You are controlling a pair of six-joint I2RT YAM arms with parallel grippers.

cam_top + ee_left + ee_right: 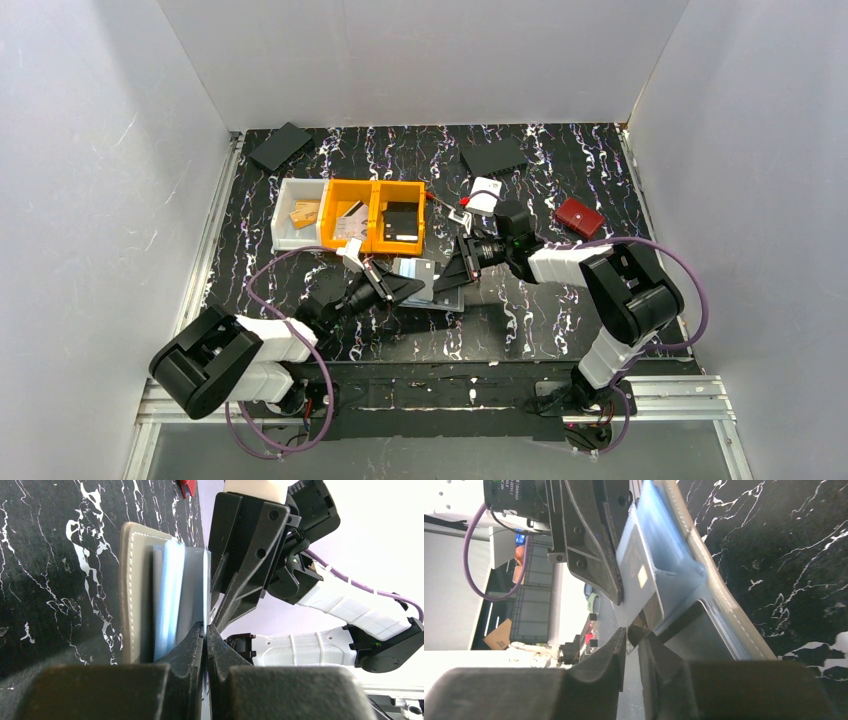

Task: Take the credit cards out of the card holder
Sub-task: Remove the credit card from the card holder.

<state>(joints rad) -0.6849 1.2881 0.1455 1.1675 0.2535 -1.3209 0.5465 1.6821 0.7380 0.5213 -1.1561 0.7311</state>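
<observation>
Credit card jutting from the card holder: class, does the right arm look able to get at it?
Probably yes: the credit card juts free of the card holder, its corner right at the right fingers, with nothing between. The left fingers grip the card.

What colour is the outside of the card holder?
Grey-taupe card holder, pale stitching along its edge; shows best in the left wrist view.

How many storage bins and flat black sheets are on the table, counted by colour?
White plastic bin: 1
Orange plastic bins: 2
Black flat square sheets: 2
Total: 5
</observation>
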